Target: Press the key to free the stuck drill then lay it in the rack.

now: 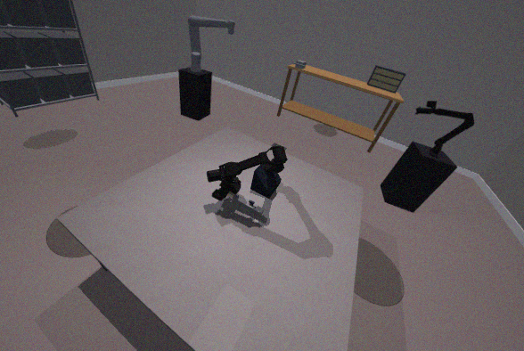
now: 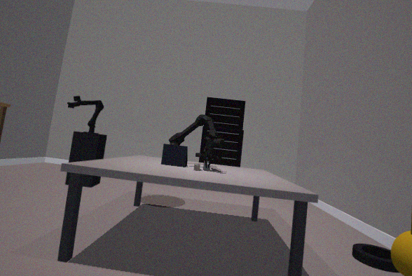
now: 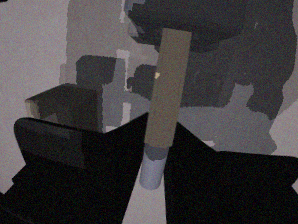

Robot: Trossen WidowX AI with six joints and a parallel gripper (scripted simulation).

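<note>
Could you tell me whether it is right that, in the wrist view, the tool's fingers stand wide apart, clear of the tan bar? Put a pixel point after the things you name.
Not quite: the wrist view shows the tool point(image 3: 157, 119) shut on the tan bar point(image 3: 169, 87), not standing wide apart from it.

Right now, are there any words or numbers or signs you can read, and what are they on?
None that I can read, on anything here.
The tan and grey rod in the gripper: no writing shows.
The dark panel on the orange bench: only stripes, no letters.
The tall black cabinet: pale lines, not words.
Small marks elsewhere would be too grainy to read.
</note>
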